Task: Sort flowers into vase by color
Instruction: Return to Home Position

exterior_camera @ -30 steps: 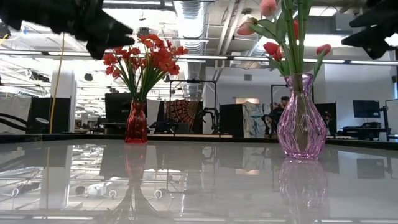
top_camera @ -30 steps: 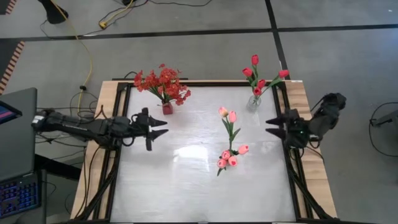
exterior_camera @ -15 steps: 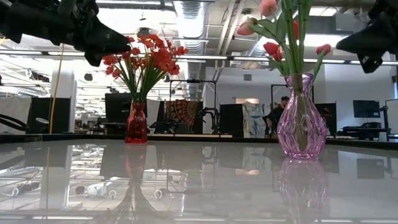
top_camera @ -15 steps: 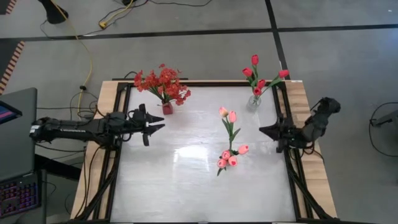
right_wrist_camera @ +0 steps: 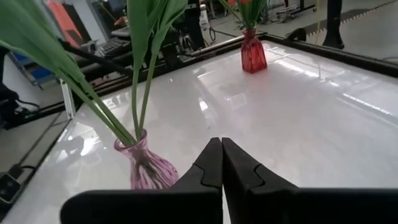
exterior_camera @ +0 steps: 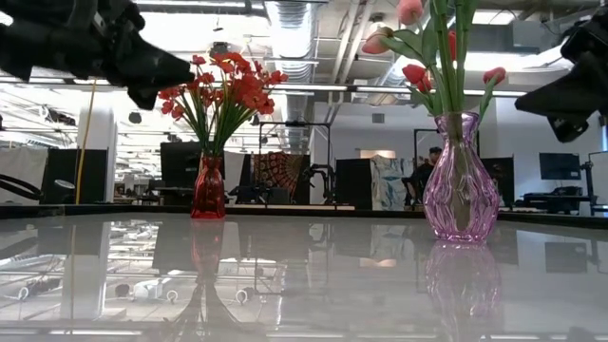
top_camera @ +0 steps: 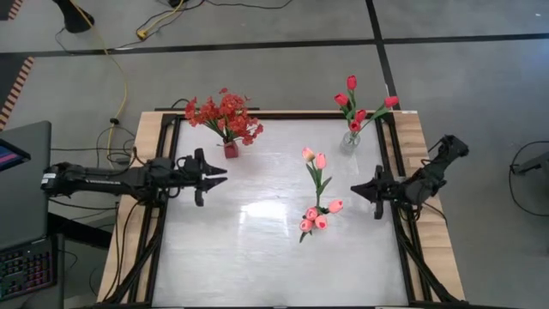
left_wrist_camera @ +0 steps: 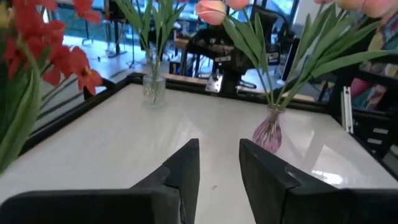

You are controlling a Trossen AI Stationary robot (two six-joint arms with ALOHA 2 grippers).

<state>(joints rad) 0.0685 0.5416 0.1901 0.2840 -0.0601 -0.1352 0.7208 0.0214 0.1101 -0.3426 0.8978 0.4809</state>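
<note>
Three vases stand on the white table. A red vase [top_camera: 230, 148] at the far left holds a bushy spray of small red blossoms [top_camera: 225, 116]. A clear vase [top_camera: 349, 142] at the far right holds red tulips [top_camera: 352, 103]. A pink vase [exterior_camera: 460, 180] near the middle holds pink tulips [top_camera: 317, 215]. My left gripper [top_camera: 221, 176] hovers level near the red vase, pointing right, open by a narrow gap [left_wrist_camera: 219, 168] and holding nothing. My right gripper [top_camera: 355, 190] hovers right of the pink tulips, pointing left, shut [right_wrist_camera: 221, 163] on nothing.
A black frame [top_camera: 171, 129] runs around the tabletop, with wooden edges outside it. A wide bare stretch of tabletop [top_camera: 266, 257] lies toward the near edge. A laptop [top_camera: 21, 215] sits off the table at the left, and cables lie on the floor beyond.
My right gripper has shut. It has also sunk and come in from the table's right edge toward the pink tulips. My left gripper has narrowed its gap, sunk a little and drawn slightly back toward the left edge. The vases and flowers have stayed put.
</note>
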